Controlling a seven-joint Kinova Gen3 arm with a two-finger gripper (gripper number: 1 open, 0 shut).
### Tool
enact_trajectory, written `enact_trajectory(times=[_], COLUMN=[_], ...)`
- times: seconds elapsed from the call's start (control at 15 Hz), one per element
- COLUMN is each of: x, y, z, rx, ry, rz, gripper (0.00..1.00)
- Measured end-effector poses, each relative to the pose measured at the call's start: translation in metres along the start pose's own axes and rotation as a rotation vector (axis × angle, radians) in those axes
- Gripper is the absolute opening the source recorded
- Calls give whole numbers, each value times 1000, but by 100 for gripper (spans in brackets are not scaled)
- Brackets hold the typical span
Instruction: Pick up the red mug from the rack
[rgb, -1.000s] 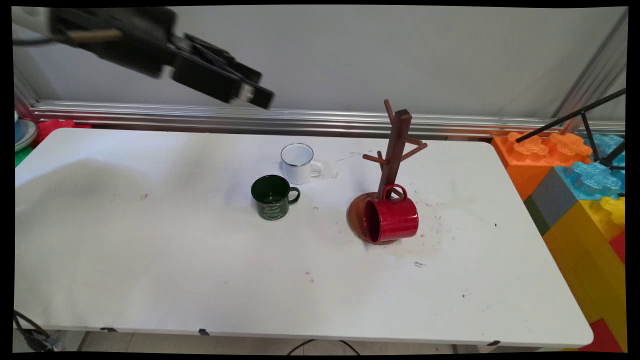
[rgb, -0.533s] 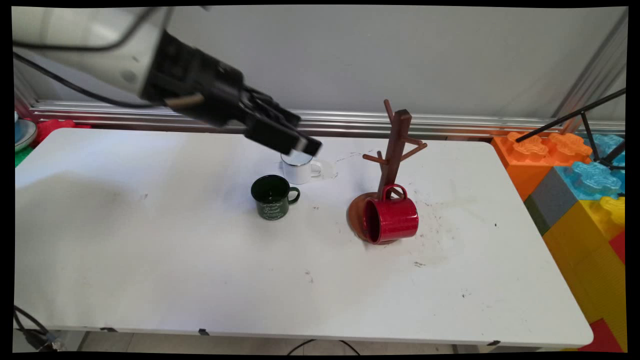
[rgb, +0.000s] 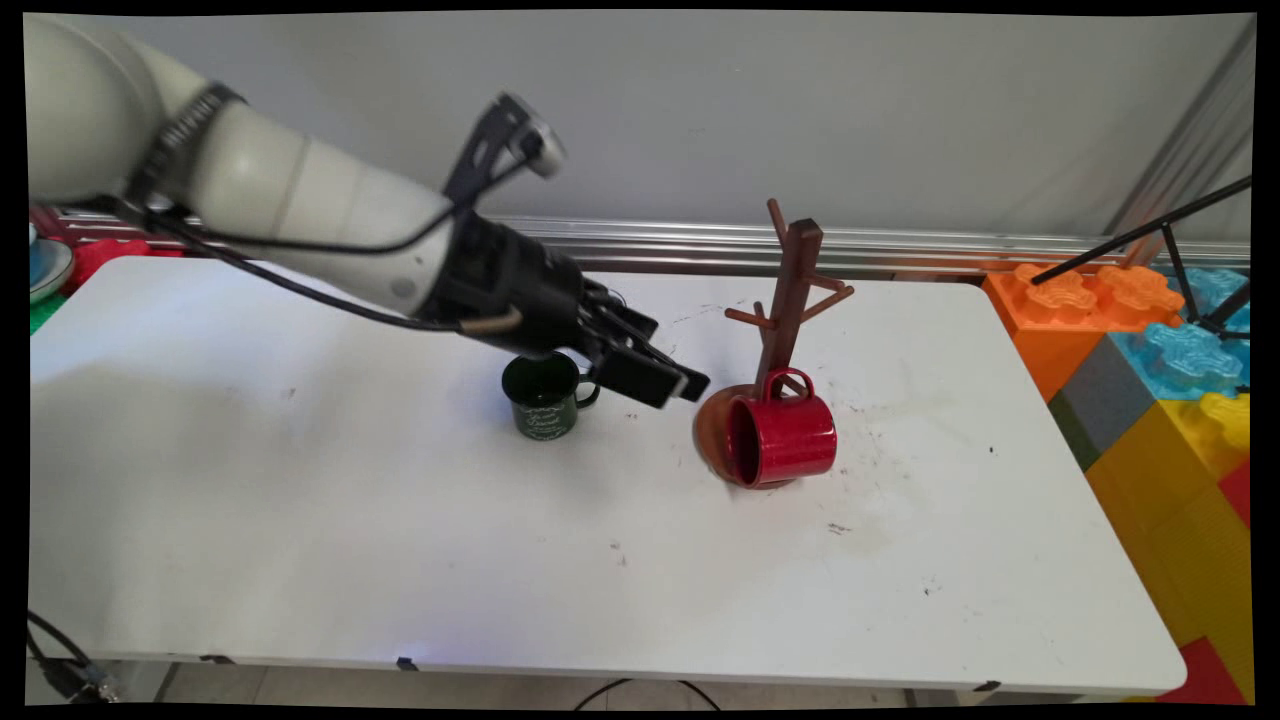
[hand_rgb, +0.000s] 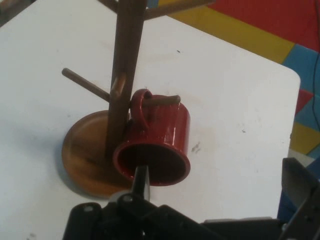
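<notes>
At the frame's centre the gripper (rgb: 668, 383) hangs empty with its jaws spread, just left of the red mug (rgb: 783, 440). That mug hangs by its handle on a low peg of the wooden mug tree (rgb: 790, 300). A green mug (rgb: 543, 396) stands on the table (rgb: 300, 520) behind the gripper.

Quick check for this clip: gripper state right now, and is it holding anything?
Gripper: open and empty, its fingers spread wide, pointed at the mouth of the red mug hanging on the wooden mug tree.
</notes>
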Motion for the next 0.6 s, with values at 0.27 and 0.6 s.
enact_trajectory(times=[0.27,0.6], x=[-18,-38], y=[5,8], z=[29,55], rx=[8,7], ry=[10,32], rz=[-32,-75], gripper=[100,100])
